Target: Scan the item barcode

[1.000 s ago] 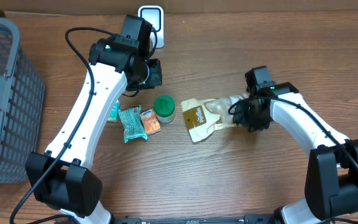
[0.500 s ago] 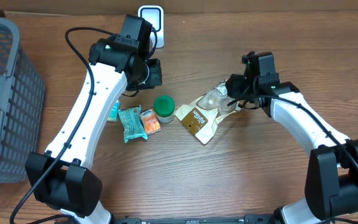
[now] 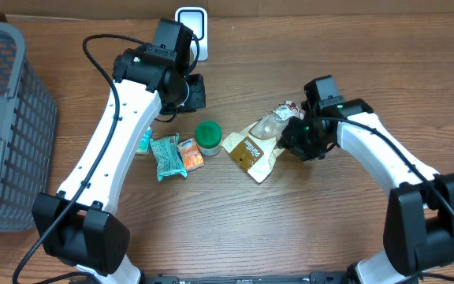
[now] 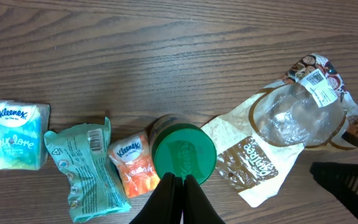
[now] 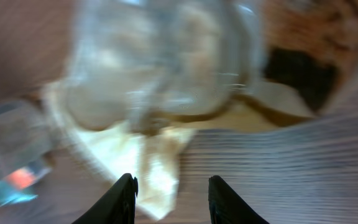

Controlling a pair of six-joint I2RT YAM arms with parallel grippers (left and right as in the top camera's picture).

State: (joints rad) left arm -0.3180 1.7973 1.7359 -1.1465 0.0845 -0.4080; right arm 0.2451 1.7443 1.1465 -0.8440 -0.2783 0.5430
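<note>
The right wrist view is blurred: the bag (image 5: 166, 81) is a pale smear with unreadable print, and whether the right gripper (image 5: 173, 182) touches it cannot be told. Overhead, that gripper hides the bag's right end. The bag's label (image 4: 316, 77) is too small to read. Far left of the bag, the basket (image 3: 6, 118) is cut off.

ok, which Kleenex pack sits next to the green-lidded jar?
The small orange Kleenex pack, right beside the green-lidded jar. The blue-and-white Kleenex pack lies at the far end of the row, past the green wrapper.
</note>
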